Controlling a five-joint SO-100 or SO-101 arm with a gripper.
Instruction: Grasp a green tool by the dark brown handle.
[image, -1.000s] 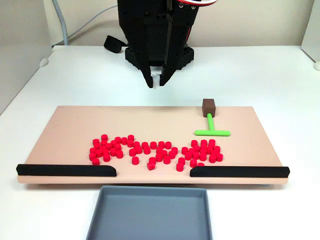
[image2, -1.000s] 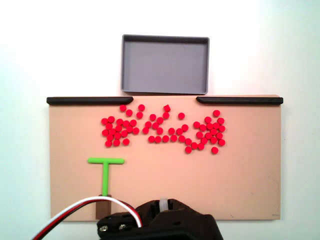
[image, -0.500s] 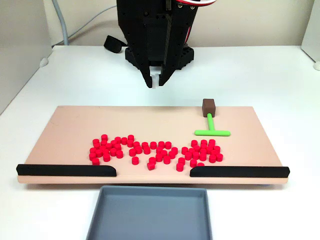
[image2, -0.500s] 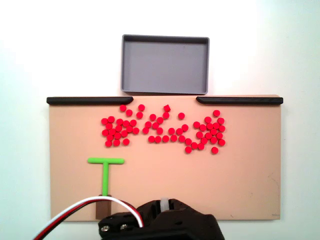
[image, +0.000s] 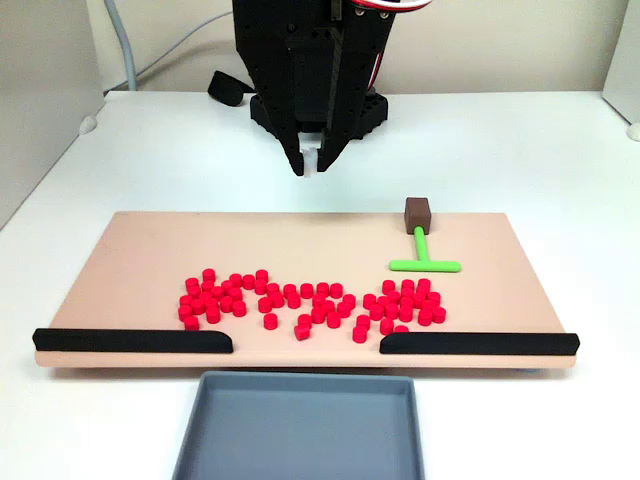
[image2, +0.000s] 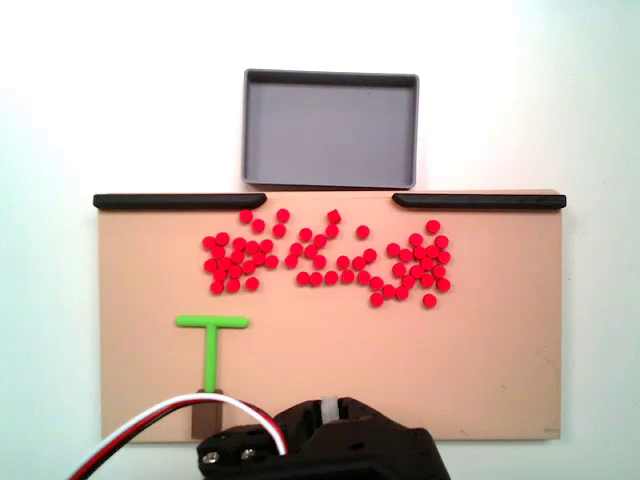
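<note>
On the tabletop (image: 560, 150) lies a board (image: 150, 250) with the tray (image: 300, 420) just before its near edge in a fixed view. Two bars (image: 133, 340) line that edge, the cylinders (image: 310, 305) spread behind them. The green tool (image: 424, 255) lies right of centre, its dark brown handle (image: 417, 212) at the far edge, and the claw (image: 311, 165) hangs behind the board, left of the handle.
</note>
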